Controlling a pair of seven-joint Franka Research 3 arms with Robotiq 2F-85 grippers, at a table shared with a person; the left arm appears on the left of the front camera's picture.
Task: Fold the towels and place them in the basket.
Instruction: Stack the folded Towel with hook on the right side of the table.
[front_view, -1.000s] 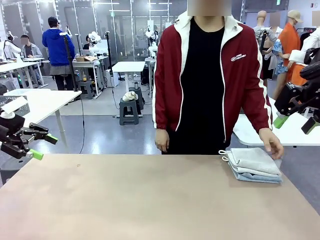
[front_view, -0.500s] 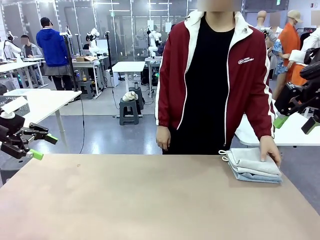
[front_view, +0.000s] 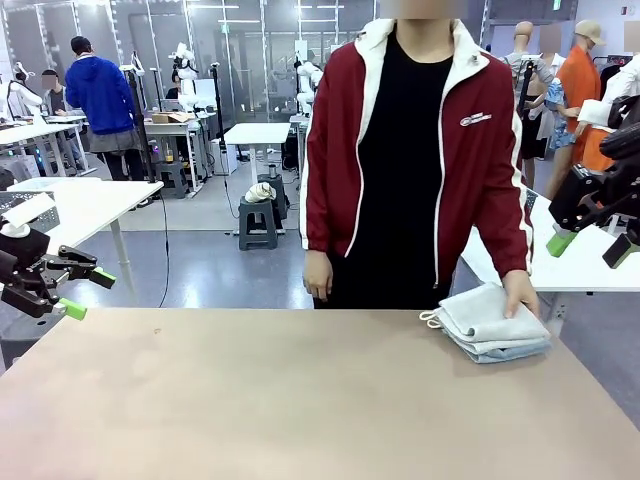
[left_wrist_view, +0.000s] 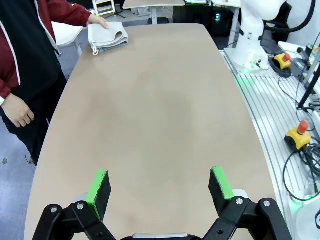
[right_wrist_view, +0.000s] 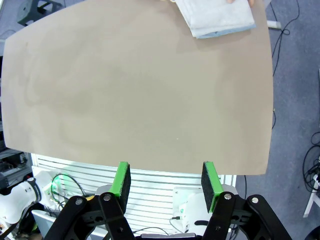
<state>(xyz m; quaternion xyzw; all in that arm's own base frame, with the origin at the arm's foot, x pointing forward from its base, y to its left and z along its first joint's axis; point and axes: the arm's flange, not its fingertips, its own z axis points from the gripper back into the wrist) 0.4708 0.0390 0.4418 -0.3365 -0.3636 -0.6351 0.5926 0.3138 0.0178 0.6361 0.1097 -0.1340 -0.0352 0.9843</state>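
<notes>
Both grippers hang empty off the table's sides: left gripper (front_view: 82, 290) with jaws spread wide, right gripper (front_view: 590, 245) part open. Folded towels (front_view: 489, 324), cream over pale blue, sit stacked at the table's far right edge under a person's hand (front_view: 520, 293). I see a grey basket on the white table at the left. A good next move would likely wait until the hand lifts, then reach the right arm across and grip the stack by its edge. Underneath is a plain tan table (front_view: 300, 400). Behind lies a lab with white desks.
</notes>
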